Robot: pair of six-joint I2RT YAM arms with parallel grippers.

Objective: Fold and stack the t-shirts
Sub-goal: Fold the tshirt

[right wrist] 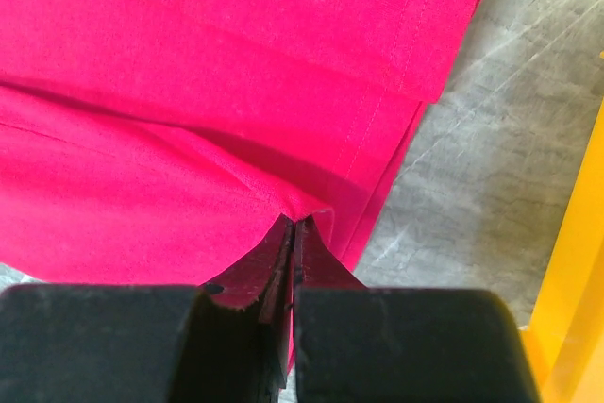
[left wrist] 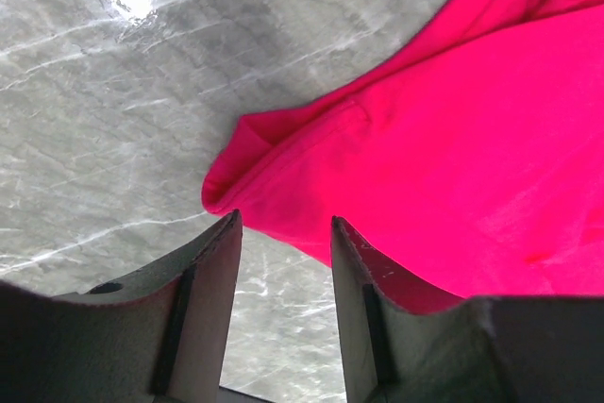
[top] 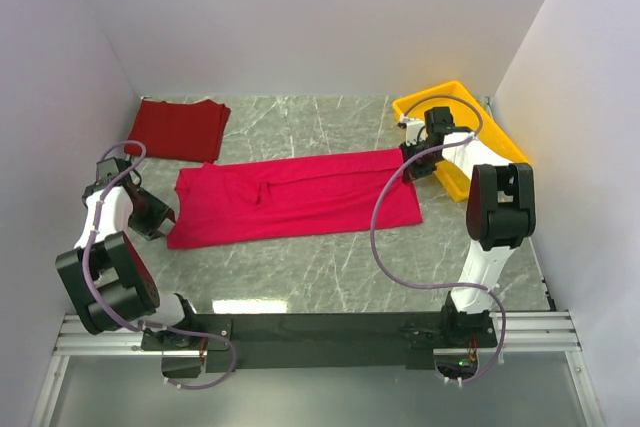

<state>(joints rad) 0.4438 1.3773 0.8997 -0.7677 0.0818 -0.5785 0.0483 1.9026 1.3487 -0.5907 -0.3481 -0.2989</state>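
At the bottom of the top view, the two arm bases sit on a black mounting rail point(top: 320, 330) along the near edge of the grey marble table point(top: 300, 282).

Up from the left base, the left gripper point(top: 152, 215) sits at the left of the frame, just beside the lower left corner of the crimson t-shirt point(top: 300, 197). In the left wrist view, the left gripper point(left wrist: 283, 219) has its jaws spread apart with nothing clamped. The folded corner of the crimson t-shirt point(left wrist: 453, 158) lies just past the fingertips, with its edge showing in the gap over the table point(left wrist: 113, 110). Whether a finger touches the cloth cannot be told.

The crimson t-shirt lies as a long, flat band across the middle of the table. At its upper right corner the right gripper point(top: 418, 161) is pinched tight on the hem. In the right wrist view, the right gripper point(right wrist: 293, 226) has its fingers pressed together, and a tuck of the crimson t-shirt point(right wrist: 189, 82) is caught at the tips.

Just right of that stands the yellow plastic tray point(top: 512, 149), whose wall point(right wrist: 578, 261) runs down the right edge of the wrist view.

Farthest back, at the upper left, the maroon t-shirt point(top: 182, 129) lies folded, well apart from both grippers.
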